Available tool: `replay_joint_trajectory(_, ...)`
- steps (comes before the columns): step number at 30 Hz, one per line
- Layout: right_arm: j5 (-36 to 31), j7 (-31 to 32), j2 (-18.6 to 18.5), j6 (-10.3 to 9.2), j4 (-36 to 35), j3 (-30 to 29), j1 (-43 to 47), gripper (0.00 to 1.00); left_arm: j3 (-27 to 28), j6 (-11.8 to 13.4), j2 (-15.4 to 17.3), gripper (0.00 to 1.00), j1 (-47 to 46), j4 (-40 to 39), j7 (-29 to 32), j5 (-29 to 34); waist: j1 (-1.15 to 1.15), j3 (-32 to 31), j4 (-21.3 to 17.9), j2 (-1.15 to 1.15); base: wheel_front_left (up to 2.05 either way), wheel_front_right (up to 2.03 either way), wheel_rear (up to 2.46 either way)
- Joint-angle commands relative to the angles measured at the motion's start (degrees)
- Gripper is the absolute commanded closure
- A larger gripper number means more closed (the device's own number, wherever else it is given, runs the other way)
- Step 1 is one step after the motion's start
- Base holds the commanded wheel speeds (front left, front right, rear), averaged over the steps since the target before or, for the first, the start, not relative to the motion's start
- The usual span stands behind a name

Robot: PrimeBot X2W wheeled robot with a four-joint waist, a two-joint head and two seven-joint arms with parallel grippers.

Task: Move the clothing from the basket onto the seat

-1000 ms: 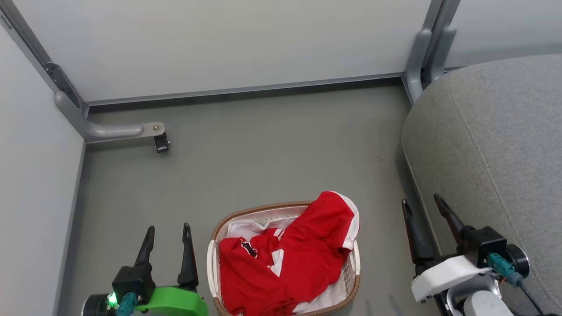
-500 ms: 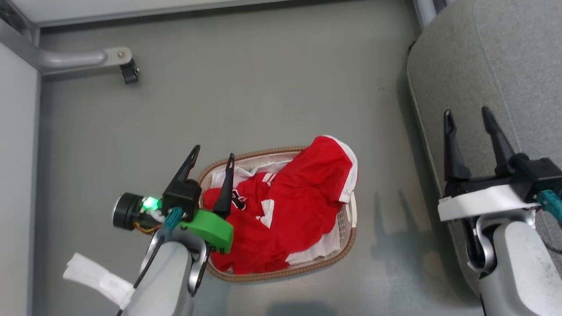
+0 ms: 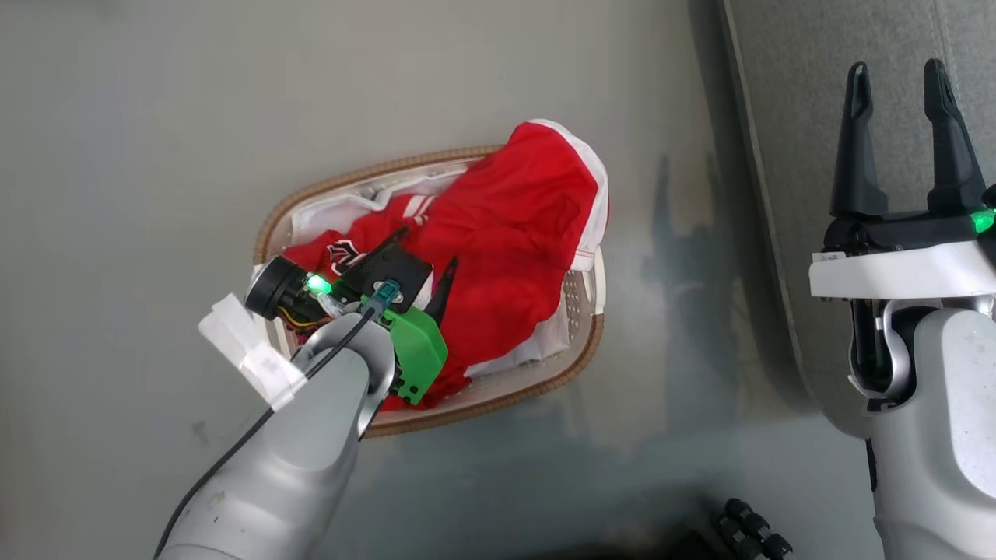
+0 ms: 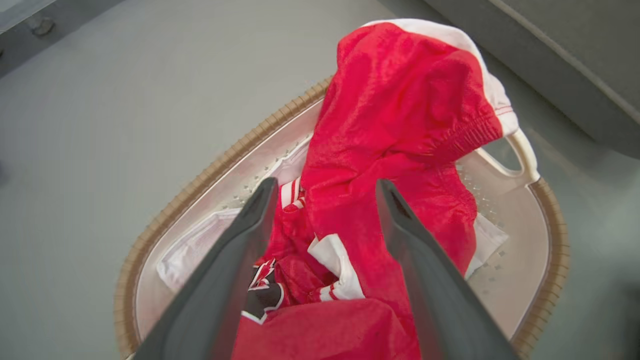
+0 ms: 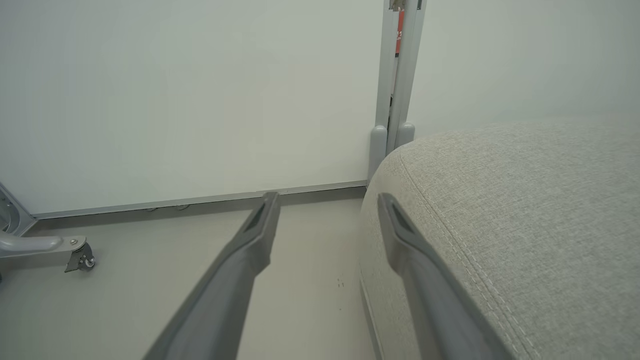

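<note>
Hanging wide open and empty, the left gripper (image 4: 326,186) pointed at crumpled red clothing with white trim (image 4: 400,100), heaped in the oval cream-white perforated basket (image 4: 210,175), one fold draped over its brown woven rim. The right gripper (image 3: 896,70), likewise parted, empty, hung over the grey woven seat (image 3: 801,78).

Head view: the pale left forearm (image 3: 311,435) and the green-cased left gripper (image 3: 429,244) cover the near-left of the small oval cream perforated basket (image 3: 354,173), plus part of the soft red clothing (image 3: 506,225). The plain white cloth (image 4: 192,247) peeks out, mostly buried under the red. The garment's black-and-white emblem (image 4: 265,295) sits half behind a dark finger (image 4: 210,300), unreadable. The big grey woven seat (image 3: 790,101) runs off the top and right edges. Dark ribbed thing (image 3: 747,525) at the bottom edge, cut off: can't tell what.
</note>
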Motion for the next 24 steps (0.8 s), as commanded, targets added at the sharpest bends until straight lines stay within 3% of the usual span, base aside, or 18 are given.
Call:
replay_joint_trajectory(1, 0.53, -0.28, -0.13, -0.02, -0.46, 0.31, -1.12, 0.00, -0.80, -0.19, 0.53, 0.00, -2.18, 1.34, 0.68, -0.84, -0.02, 7.86, -4.99, 0.00, 0.00, 0.00, 0.00)
replay_joint_trajectory(9, 2.35, -0.28, -0.13, -0.02, -0.81, 1.52, -2.76, 0.00, -3.87, 0.93, 0.50, 0.00, -7.25, 9.60, 4.75, -2.13, -0.02, 11.57, -6.93, 0.00, 0.00, 0.00, 0.00)
replay_joint_trajectory(19, 3.44, -0.28, -0.14, -0.02, -0.44, 1.59, -3.29, 0.00, -2.77, 7.41, 0.74, 0.00, -10.33, 17.70, 5.85, -3.20, -0.02, 12.43, -7.60, 0.00, 0.00, 0.00, 0.00)
replay_joint_trajectory(24, 3.91, -0.28, -0.14, -0.02, -0.07, 1.90, -3.25, 0.00, -2.67, 8.44, 0.66, 0.00, -10.20, 19.51, 6.53, -4.11, -0.02, 11.90, -7.16, 0.00, 0.00, 0.00, 0.00)
